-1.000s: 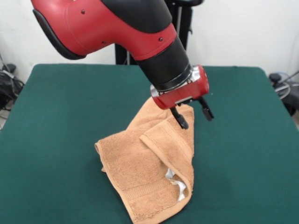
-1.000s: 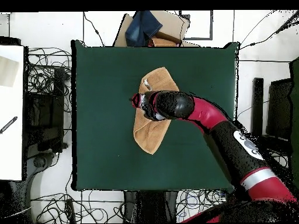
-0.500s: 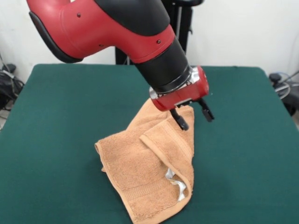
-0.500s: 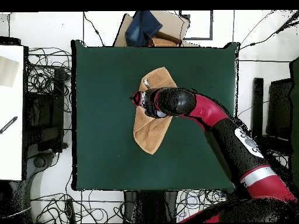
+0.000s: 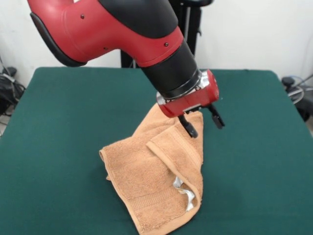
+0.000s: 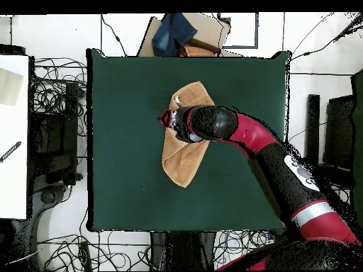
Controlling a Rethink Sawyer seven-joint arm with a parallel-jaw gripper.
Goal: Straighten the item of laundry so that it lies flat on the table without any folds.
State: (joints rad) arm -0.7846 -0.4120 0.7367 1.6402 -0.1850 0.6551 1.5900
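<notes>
The item of laundry (image 5: 146, 181) is an orange-tan terry towel lying folded on the green table (image 5: 63, 122), one flap doubled over along its right side, with a small white label (image 5: 185, 193) showing near the front. My gripper (image 5: 203, 125) hangs open well above the towel's right edge, fingers apart and nothing between them. From overhead the towel (image 6: 177, 159) lies near the table's (image 6: 127, 177) middle, and the arm's head covers its centre; the gripper (image 6: 169, 119) sits at the towel's left edge.
A cardboard box with blue cloth (image 6: 181, 35) sits beyond the table's top edge in the overhead view. Cables and equipment (image 6: 53, 127) crowd the floor on the left. A white desk (image 6: 13, 134) stands at the far left.
The arm has shifted very slightly; the gripper stays open above the towel's edge. The towel has not moved.
</notes>
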